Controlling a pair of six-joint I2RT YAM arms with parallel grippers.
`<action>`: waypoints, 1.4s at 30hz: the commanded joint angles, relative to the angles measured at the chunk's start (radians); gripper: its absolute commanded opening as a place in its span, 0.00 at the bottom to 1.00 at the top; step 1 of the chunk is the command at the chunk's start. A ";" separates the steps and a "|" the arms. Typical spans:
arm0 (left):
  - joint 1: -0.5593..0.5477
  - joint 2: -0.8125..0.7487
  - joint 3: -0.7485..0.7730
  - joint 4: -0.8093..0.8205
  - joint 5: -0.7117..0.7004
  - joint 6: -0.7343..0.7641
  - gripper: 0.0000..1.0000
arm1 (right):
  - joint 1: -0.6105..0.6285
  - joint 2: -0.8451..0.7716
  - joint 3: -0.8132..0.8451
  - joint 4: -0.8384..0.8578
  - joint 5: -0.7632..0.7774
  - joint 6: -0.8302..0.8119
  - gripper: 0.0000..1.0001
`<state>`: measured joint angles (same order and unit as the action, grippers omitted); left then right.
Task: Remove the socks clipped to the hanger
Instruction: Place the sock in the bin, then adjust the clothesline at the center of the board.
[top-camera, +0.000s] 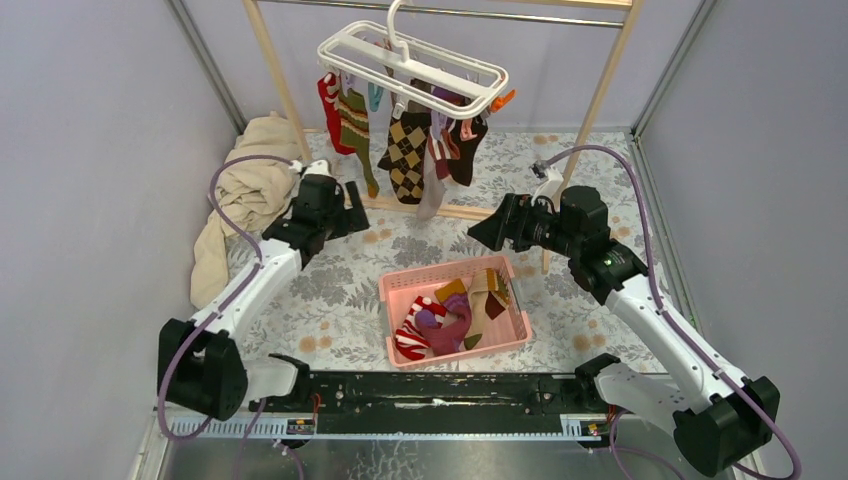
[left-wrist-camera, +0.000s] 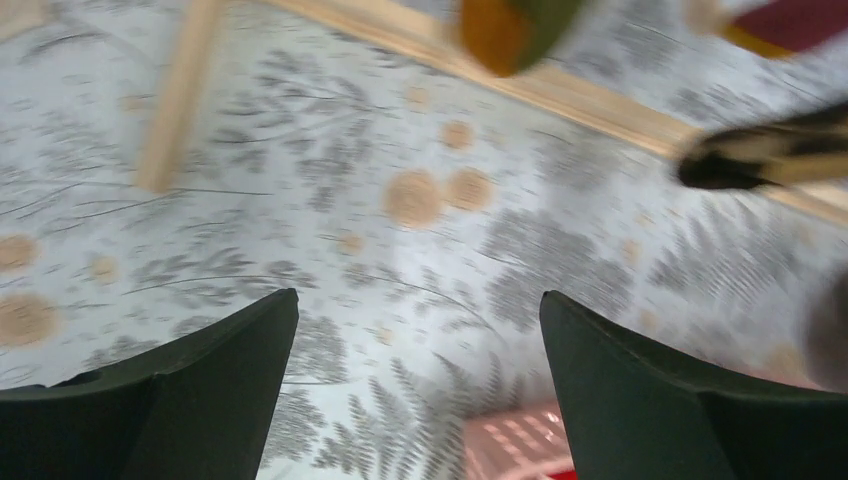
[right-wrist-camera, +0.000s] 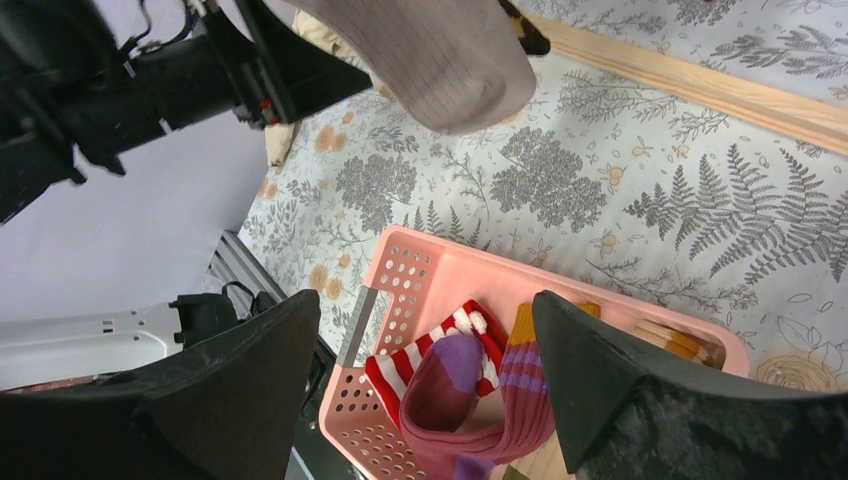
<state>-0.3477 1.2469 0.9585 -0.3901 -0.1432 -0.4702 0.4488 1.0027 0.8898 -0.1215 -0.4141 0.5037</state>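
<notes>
The left gripper (top-camera: 348, 212) and right gripper (top-camera: 484, 233) are shown open, empty; the upper-centre hanger (top-camera: 420, 62) may be unhooked if socks (top-camera: 408, 150) are tugged.

Blurry, edge-cropped socks (left-wrist-camera: 508, 30)

Hanger (top-camera: 330, 50) was smooth white plastic, socks (top-camera: 408, 150) were soft knitted cloth, basket (top-camera: 430, 271) was perforated pink plastic, frame (top-camera: 272, 70) was bare pale wood

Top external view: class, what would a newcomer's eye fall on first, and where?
A white hanger hung with mixed socks dangles from the rail at the back centre. In front of it, a pink basket holds more socks, red-white striped and magenta among them. A crumpled beige cloth lies back left.
</notes>
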 joint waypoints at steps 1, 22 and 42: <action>0.140 0.078 -0.039 0.032 -0.054 -0.006 0.98 | -0.006 -0.022 -0.014 0.050 -0.047 0.011 0.85; 0.386 0.447 0.161 0.060 -0.082 0.105 0.67 | -0.006 -0.156 -0.132 0.106 -0.121 0.072 0.85; 0.389 0.625 0.189 0.037 0.000 0.127 0.42 | -0.005 -0.227 -0.146 0.070 -0.115 0.043 0.84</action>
<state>0.0357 1.8538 1.1358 -0.3569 -0.1497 -0.3378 0.4488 0.7906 0.7406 -0.0719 -0.5167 0.5636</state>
